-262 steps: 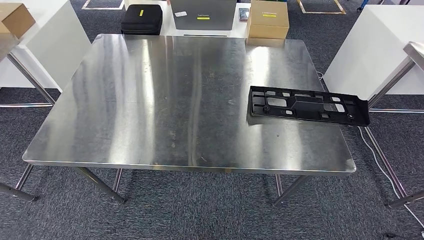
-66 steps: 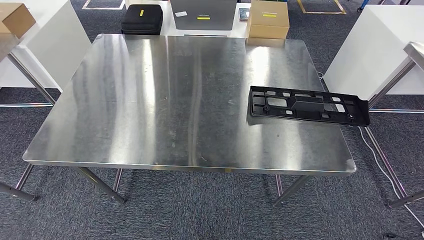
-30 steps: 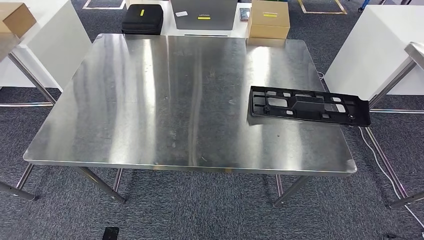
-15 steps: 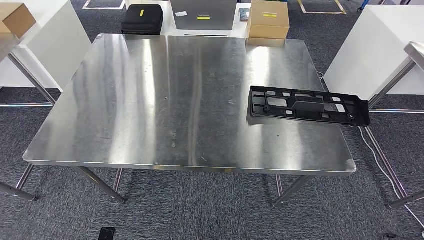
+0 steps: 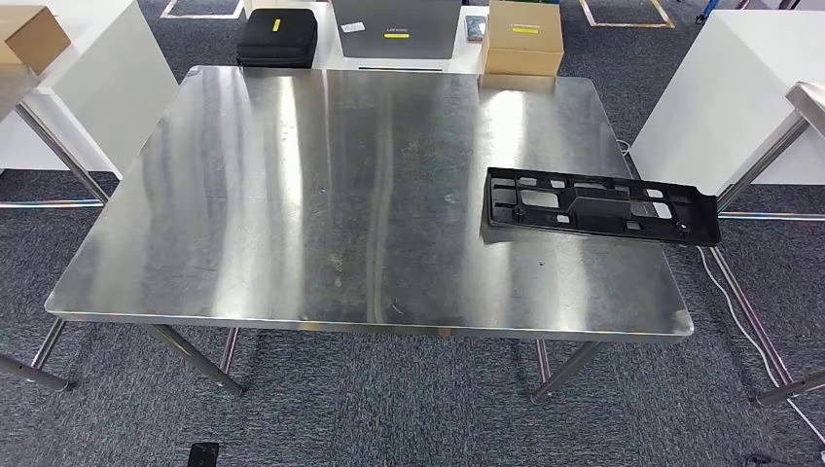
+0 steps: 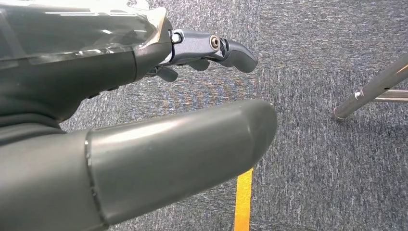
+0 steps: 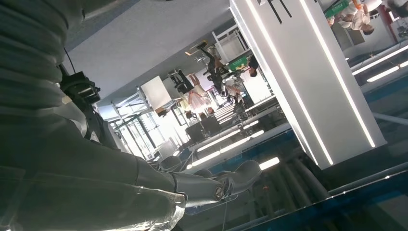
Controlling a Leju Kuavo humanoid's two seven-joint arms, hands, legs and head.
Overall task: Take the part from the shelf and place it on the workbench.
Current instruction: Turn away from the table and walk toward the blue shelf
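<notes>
- The long flat black plastic part with cut-outs lies flat at the right of the frame on the brushed stainless-steel workbench, its right end reaching just past the bench's right edge.
- Nothing touches the part; the steel around it is bare.
- Beyond the bench's far edge, at the top of the frame: a black zipped case with a yellow label, a grey laptop and a brown cardboard box.
- White panels stand at the upper left and upper right; dark grey carpet lies below.
- Left hand: fingers apart, extended, holding nothing, over carpet with a yellow line.
- Right hand: fingers extended, nothing between them, against a bright hall.
</notes>
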